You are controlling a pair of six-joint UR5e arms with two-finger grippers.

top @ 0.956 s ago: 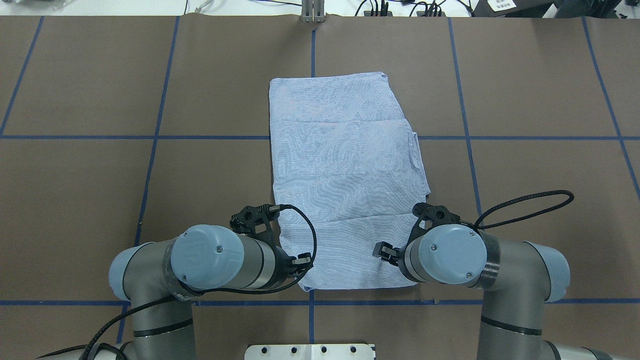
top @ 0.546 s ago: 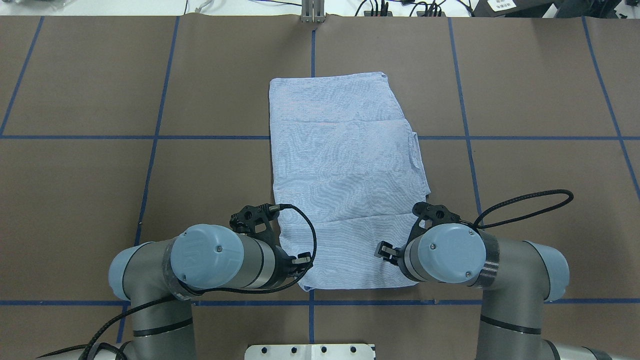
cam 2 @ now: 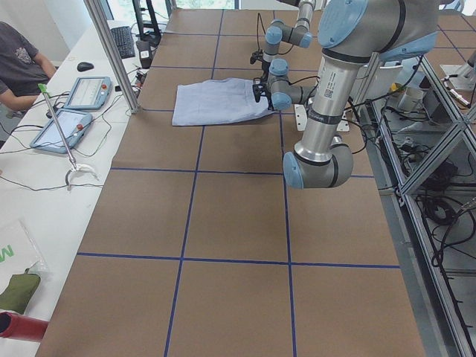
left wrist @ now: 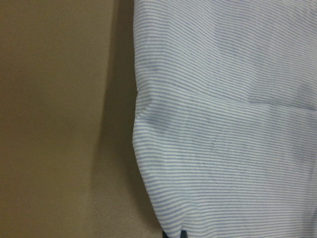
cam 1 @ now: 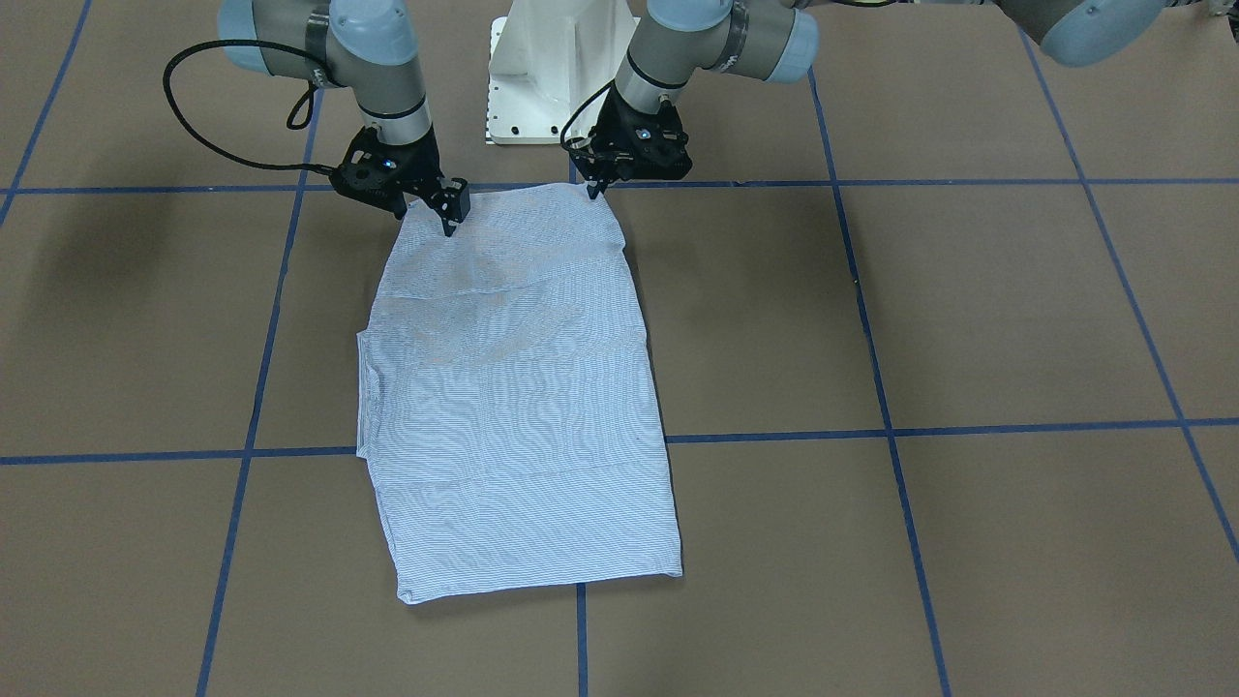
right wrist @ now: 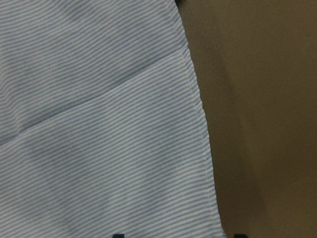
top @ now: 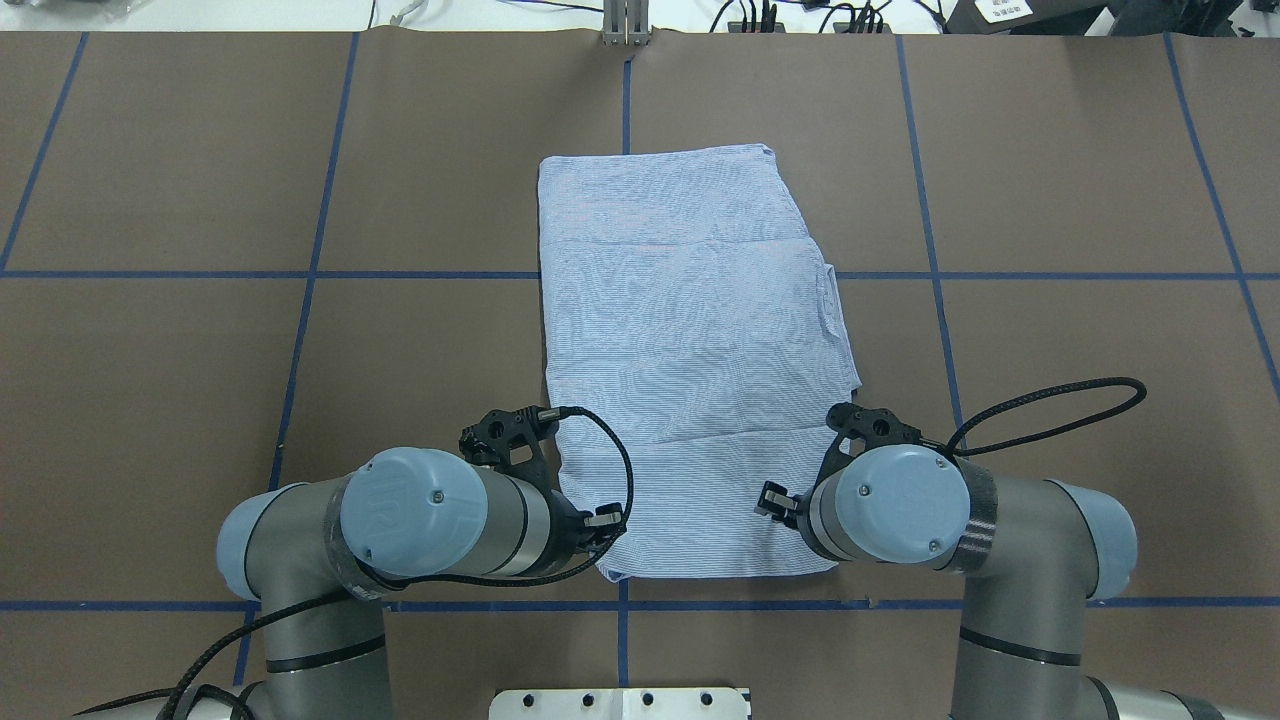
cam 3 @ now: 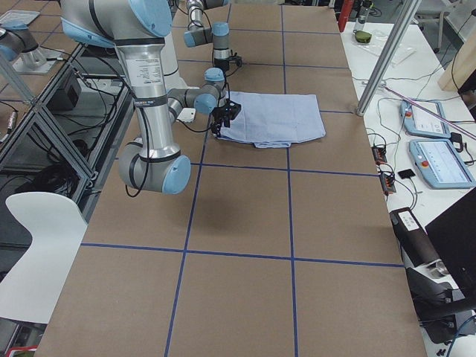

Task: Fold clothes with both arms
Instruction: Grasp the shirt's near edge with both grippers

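The brown surface (top: 200, 400) carries the shirt (top: 690, 350) near its middle. The shirt lies flat as a long, narrow rectangle, and its length runs away from the robot. It looks to be partly folded already, with one more fold across still to do.

The left arm (top: 420, 520) and the right arm (top: 900, 505) both reach over the end nearest the robot, one at each corner. I judge that the step in hand is to take these two corners and carry the near edge over to the far edge.

The right fingers (top: 768, 497) are spread. In the right wrist view two dark tips stand well apart, and the side hem of the shirt passes between them. The left fingers (top: 605, 519) are closed. The left wrist view shows only a small dark part at the bottom edge, at the cloth.

To do this step well, lower the right fingers until the under tip slides beneath every layer. Then close them. If only the top layer is caught, the fold will open when you lift.

Raise both corners equally and keep the edge lightly stretched between them. Move forward in parallel, and let go only when edge lies on edge.
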